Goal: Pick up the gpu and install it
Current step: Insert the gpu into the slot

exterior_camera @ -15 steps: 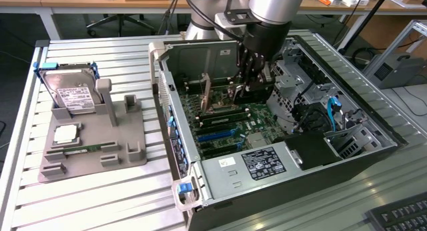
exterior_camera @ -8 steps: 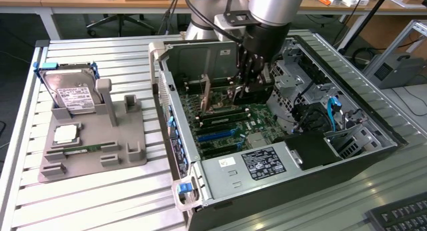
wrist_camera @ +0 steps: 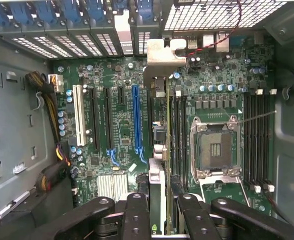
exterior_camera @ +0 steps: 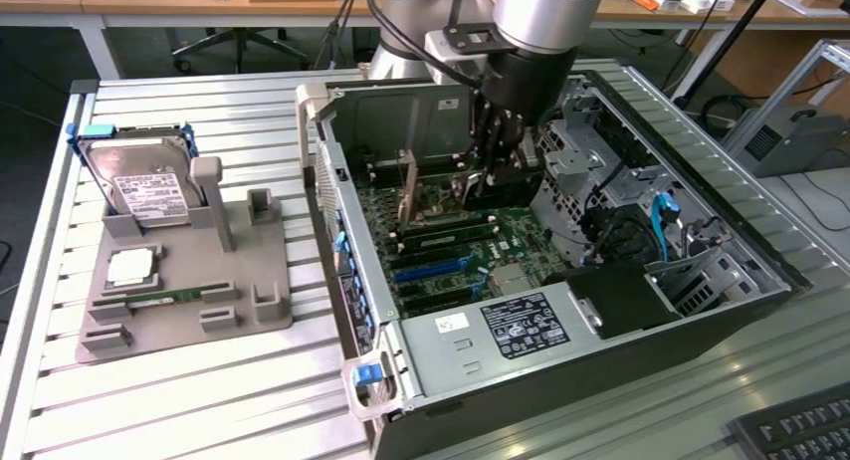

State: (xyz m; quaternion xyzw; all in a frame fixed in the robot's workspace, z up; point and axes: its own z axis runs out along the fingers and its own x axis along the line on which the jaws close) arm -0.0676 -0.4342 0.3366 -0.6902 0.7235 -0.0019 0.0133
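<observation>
Inside the open computer case [exterior_camera: 743,281], above the motherboard [wrist_camera: 121,125], the gripper [wrist_camera: 162,212] is clamped on the gpu [wrist_camera: 166,120]. Pickup looks done, but seating in a slot seems not yet finished. The thin, dark card runs edge-on out from between the fingers, its silver end bracket [wrist_camera: 163,56] at the far end.

The gpu [wrist_camera: 164,130], a thin card with a tan-green board and silver end bracket, stands upright on its long edge inside the open computer case [exterior_camera: 558,400]. It is clamped by the gripper [wrist_camera: 162,207] over the motherboard [wrist_camera: 121,115], just beside the long blue slot [wrist_camera: 135,120], bracket toward the case's rear slots
</observation>
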